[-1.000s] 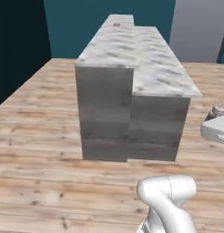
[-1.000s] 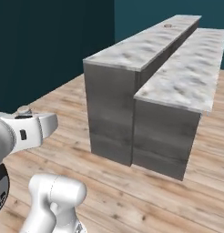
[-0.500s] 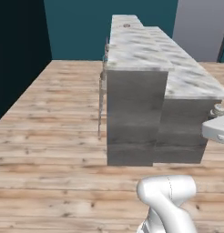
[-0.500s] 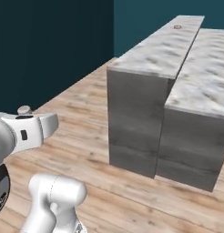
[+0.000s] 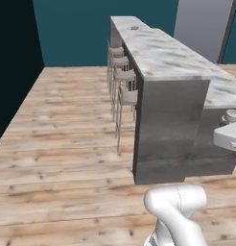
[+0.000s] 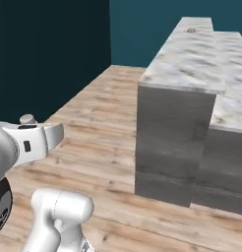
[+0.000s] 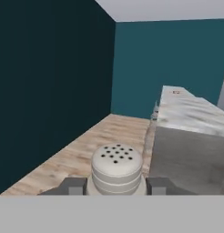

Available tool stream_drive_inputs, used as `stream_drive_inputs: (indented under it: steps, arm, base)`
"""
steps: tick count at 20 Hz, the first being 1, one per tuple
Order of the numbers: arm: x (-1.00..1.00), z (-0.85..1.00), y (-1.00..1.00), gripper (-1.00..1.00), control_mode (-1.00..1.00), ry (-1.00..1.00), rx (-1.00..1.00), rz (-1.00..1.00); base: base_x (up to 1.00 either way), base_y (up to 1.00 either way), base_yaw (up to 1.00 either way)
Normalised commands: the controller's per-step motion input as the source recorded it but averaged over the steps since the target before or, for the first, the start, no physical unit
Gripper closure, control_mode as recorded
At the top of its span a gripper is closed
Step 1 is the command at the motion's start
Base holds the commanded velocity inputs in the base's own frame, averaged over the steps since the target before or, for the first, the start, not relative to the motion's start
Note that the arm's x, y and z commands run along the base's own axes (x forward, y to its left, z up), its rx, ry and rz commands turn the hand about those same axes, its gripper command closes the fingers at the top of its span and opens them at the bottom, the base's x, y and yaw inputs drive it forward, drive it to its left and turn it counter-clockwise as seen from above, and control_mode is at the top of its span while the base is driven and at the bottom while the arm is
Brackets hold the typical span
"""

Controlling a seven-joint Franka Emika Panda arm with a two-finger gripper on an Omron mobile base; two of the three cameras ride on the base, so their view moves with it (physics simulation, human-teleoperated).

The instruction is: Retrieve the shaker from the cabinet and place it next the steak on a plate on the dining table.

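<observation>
The shaker (image 7: pixel 116 168), pale with a holed rounded cap, sits upright between my two dark fingertips (image 7: pixel 73 185), so my gripper (image 7: pixel 117 186) is shut on it. Its cap (image 6: pixel 27 118) pokes above my white hand at the left of the right base view and at the right edge of the left base view (image 5: pixel 230 115). The dining table (image 5: pixel 158 53) stretches away ahead, its near end facing me. Far along its marble top lies the plate (image 5: pixel 134 28) with the small red steak (image 6: pixel 191 30), tiny at this distance. The cabinet is out of view.
Several bar stools (image 5: pixel 122 77) line the left side of the dining table. A lower marble-topped island (image 6: pixel 233 93) adjoins its right side. Wooden floor (image 5: pixel 67 125) spreads wide to the left, bounded by dark teal walls (image 6: pixel 49 54).
The whole scene has shifted: the base has driven and turned, so the table's end now stands to the right and the stools have come into sight. The shaker stays in my grip.
</observation>
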Motion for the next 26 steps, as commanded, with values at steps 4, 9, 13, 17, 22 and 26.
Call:
stream_drive_inputs:
  steps: [4, 9, 13, 17, 22, 26]
  arm:
    - [0.0, 0.0, 0.0, 1.0, 1.0, 0.0, 0.0, 0.0]
    - [0.0, 0.0, 0.0, 1.0, 1.0, 0.0, 0.0, 0.0]
    - [0.0, 0.0, 0.0, 1.0, 1.0, 0.0, 0.0, 0.0]
    - [0.0, 0.0, 0.0, 1.0, 1.0, 0.0, 0.0, 0.0]
    - [0.0, 0.0, 0.0, 1.0, 1.0, 0.0, 0.0, 0.0]
    - [0.0, 0.0, 0.0, 1.0, 1.0, 0.0, 0.0, 0.0]
  base:
    - [0.8, 1.0, -0.38]
    - [0.84, 1.0, -0.42]
    - [0.92, 1.0, -0.42]
    - [0.91, 1.0, -0.42]
    - [0.88, 1.0, -0.39]
    - [0.87, 1.0, -0.39]
